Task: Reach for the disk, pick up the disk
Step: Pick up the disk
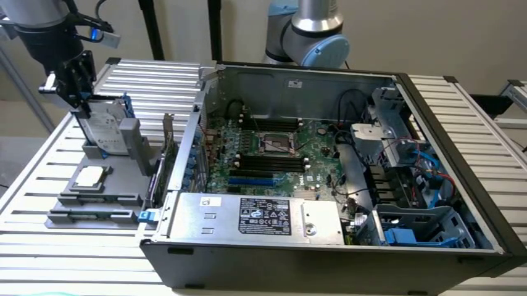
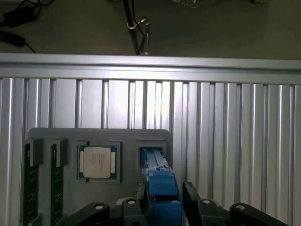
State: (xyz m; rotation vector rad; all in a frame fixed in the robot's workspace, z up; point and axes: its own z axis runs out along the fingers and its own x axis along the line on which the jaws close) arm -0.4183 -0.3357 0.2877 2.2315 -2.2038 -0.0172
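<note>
wrist view, we are watching the gripper (image 2: 164, 187) straddling the upright disk (image 2: 157, 165), cannot tell if pinching it

I see a robotics lab bench here — a slatted aluminium table (image 1: 461, 105), an opened computer case (image 1: 329, 262), a grey parts fixture (image 1: 123, 196).

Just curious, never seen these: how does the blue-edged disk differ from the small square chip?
The disk stands on edge in its slot; the chip lies flat. The disk is bigger and blue-framed; the chip is plain silver. Both sit in the grey tray.
</note>
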